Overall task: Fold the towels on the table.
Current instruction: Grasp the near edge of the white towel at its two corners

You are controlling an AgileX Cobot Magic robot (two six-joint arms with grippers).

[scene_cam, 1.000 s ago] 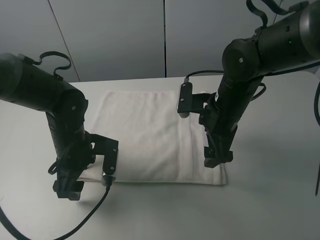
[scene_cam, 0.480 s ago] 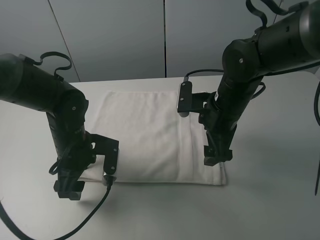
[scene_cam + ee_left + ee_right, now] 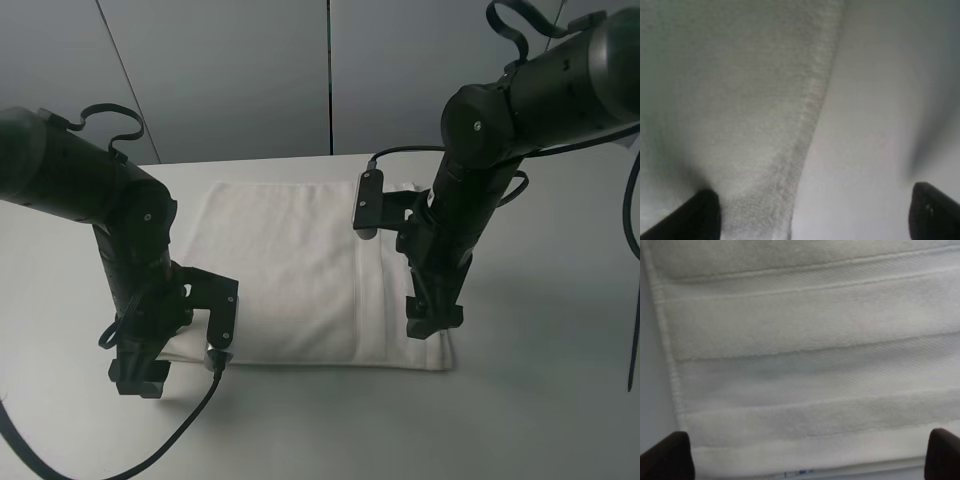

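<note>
The white towel lies flat on the white table, folded once, with a border band near its right end. My left gripper is down at the towel's near left corner. In the left wrist view it is open, one fingertip over the towel's edge and the other over bare table. My right gripper is low over the near right end. In the right wrist view it is open above the towel's woven bands, with a small label at the hem.
Each wrist camera block hangs beside its arm over the towel. A black cable trails from the left arm across the table's front. Grey wall panels stand behind the table's far edge.
The right arm has shifted very slightly left and down over the towel's right end. The left arm has hardly moved. The towel lies as before.
</note>
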